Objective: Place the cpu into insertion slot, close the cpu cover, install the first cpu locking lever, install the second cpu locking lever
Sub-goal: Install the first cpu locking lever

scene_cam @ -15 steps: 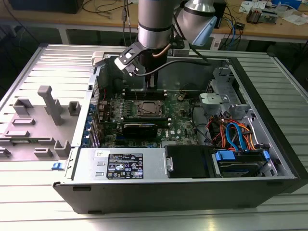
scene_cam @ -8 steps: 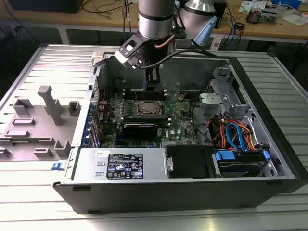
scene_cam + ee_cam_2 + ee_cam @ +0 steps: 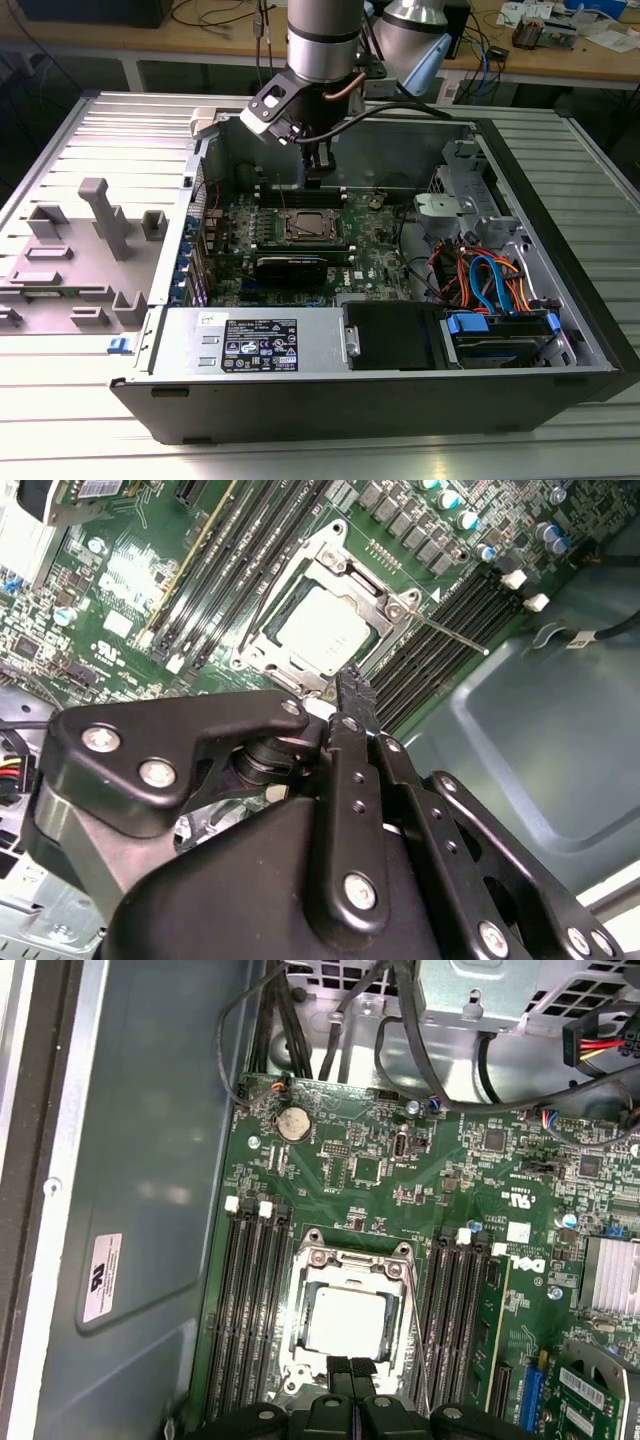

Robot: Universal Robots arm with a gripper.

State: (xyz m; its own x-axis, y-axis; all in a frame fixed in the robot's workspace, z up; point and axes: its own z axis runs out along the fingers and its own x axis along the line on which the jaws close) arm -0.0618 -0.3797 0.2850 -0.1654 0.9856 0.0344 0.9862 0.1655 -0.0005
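I am looking into an open computer case point(image 3: 560, 300) lying on a ribbed metal desk point(image 3: 70, 430), with the arm reaching down into it. The landmark is the slot point(image 3: 355, 1248), a silvery square socket on the green board point(image 3: 380, 1200).

The cpu point(image 3: 345, 1320) lies flat inside the slot, its pale metal top facing up. The cover point(image 3: 298, 1332), a thin metal frame, appears to lie down over the chip's edges, with the top showing through its window. Banks of long black memory slots point(image 3: 250, 1310) run along two opposite sides of the slot.

In the second wrist view a thin wire lever point(image 3: 450, 635) angles away from a corner of the slot, out over one memory bank. Its free end looks unlatched.

The end effector point(image 3: 350, 1372) hangs just above one edge of the slot. Its fingertips are pressed together, with only a seam between them and nothing held. I cannot tell whether they touch the slot's rim.

I judge the cpu to be light, rigid and easily harmed on its underside; it should be taken only by its bare edges. The cover is likely thin hinged sheet that bends if forced. The lever looks like springy steel wire, smooth and apt to slip off narrow tips, so its free end is the best hold.
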